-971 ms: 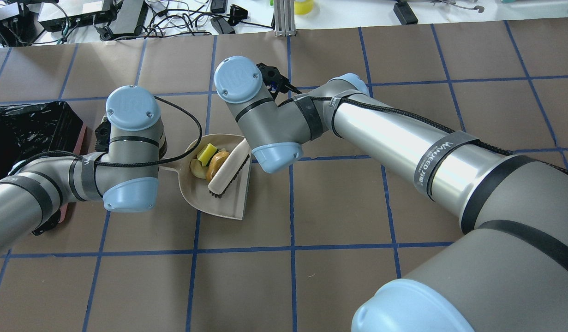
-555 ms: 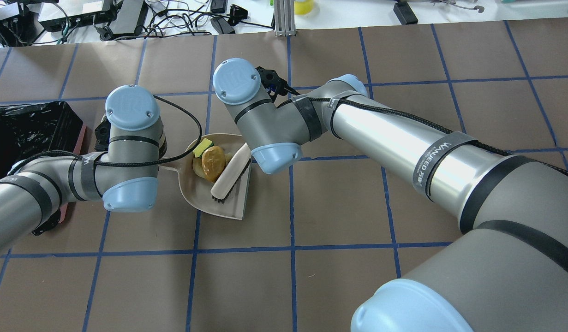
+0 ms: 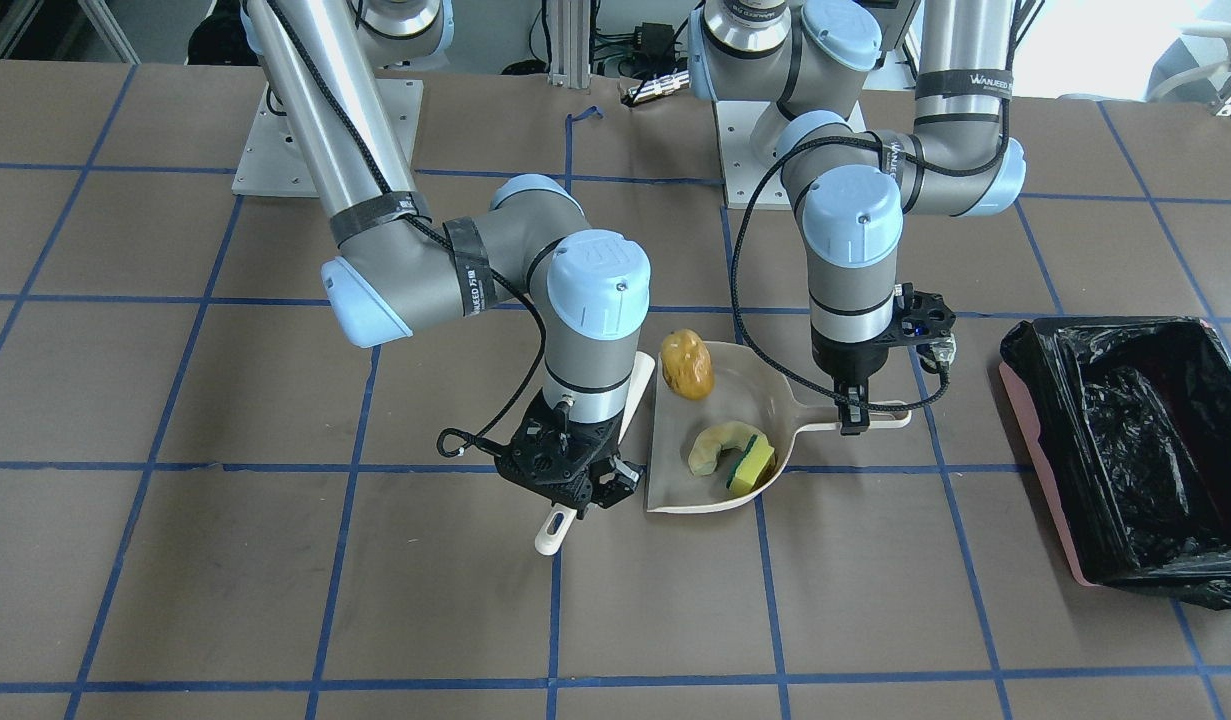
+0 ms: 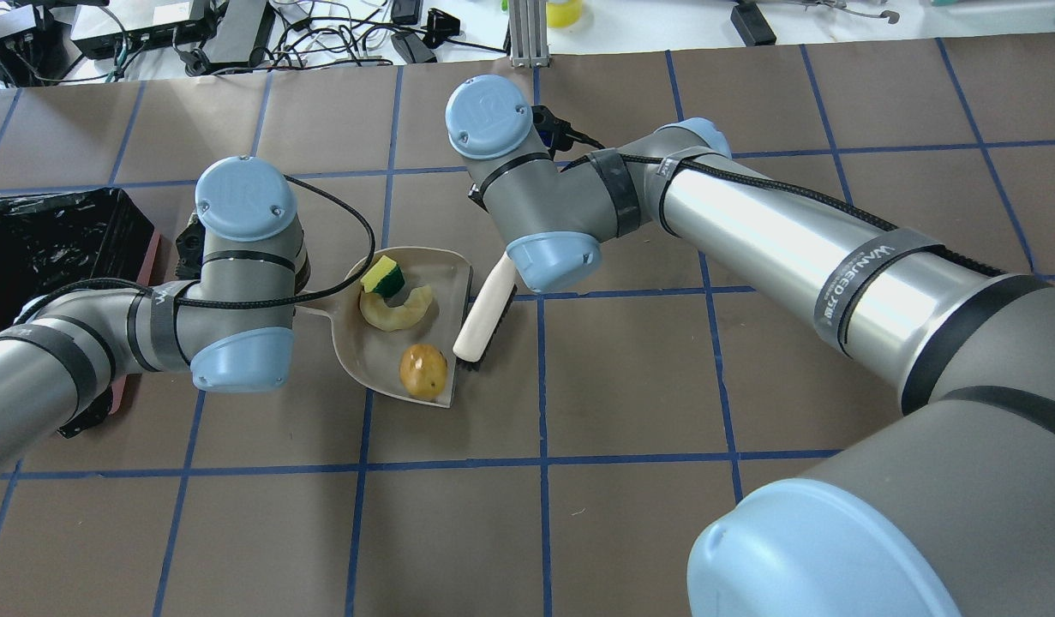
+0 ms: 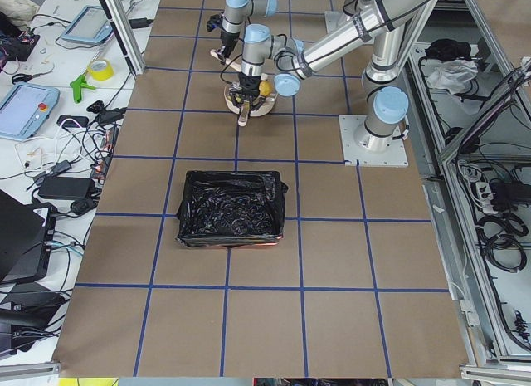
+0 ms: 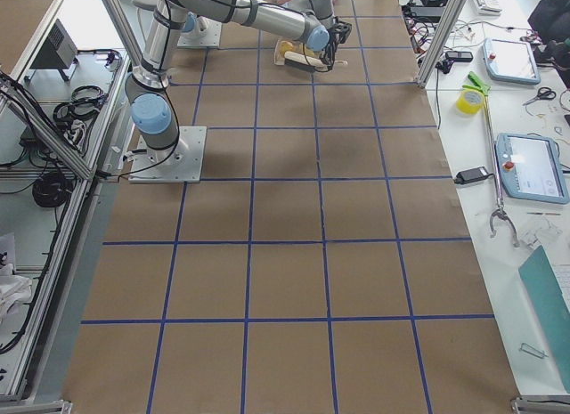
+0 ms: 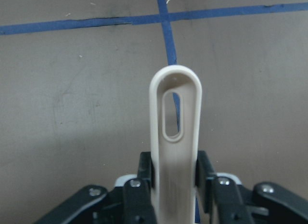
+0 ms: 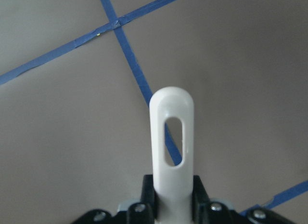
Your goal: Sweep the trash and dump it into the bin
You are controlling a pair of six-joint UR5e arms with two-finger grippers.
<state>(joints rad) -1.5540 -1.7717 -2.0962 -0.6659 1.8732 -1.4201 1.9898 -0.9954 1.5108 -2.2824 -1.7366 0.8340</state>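
Now | your left end effector (image 3: 853,412) is pinching the dustpan (image 3: 675,450) handle | your right end effector (image 3: 573,478) is pinching the brush (image 4: 480,321) | trash (image 4: 422,370) is lying in dustpan

Brush (image 4: 482,317) w/drawn from dustpan (image 4: 367,356); potato (image 4: 422,371) rolled fwd to lip.

3 pieces lie in the dustpan (image 4: 371,350): the lump (image 4: 423,371) at its mouth's near corner; the sponge (image 4: 383,276) and curved piece (image 4: 398,310) touch by the handle; the brush (image 4: 484,315) is just right of the mouth; the bin (image 4: 56,240) sits well left.
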